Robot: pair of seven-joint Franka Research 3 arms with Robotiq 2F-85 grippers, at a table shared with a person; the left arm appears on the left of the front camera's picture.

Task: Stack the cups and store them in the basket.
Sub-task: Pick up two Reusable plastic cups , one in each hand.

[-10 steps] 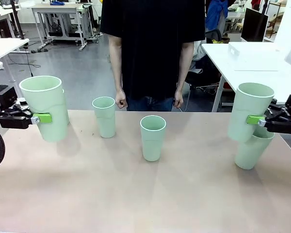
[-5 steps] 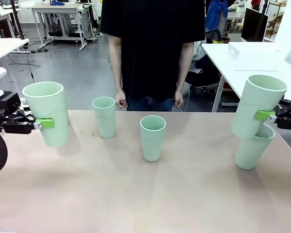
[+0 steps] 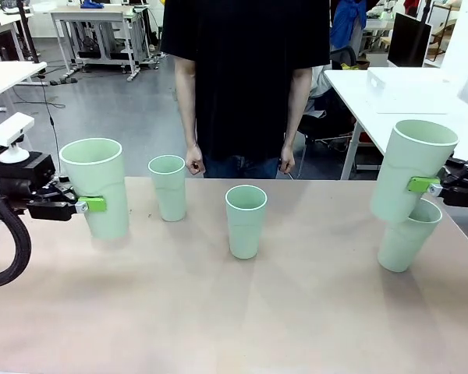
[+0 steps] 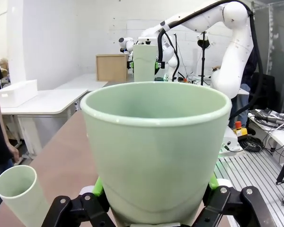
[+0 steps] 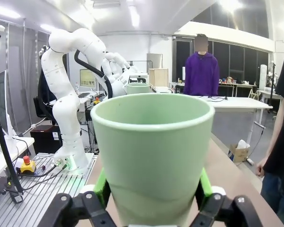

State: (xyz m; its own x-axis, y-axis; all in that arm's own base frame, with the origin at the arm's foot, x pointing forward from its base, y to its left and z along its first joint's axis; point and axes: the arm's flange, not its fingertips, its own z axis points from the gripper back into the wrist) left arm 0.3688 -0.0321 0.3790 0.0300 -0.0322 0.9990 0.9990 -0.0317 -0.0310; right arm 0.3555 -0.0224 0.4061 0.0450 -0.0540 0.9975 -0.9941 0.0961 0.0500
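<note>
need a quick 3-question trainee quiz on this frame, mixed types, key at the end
1. True or false: the left gripper grips the left cup.
2. The right gripper grips the right cup. In the front view, what is just below that cup? A) another cup standing on the table B) a plate C) a bowl
3. Fill in: ___ cups stand on the table.
Key: 1 true; 2 A; 3 four.
</note>
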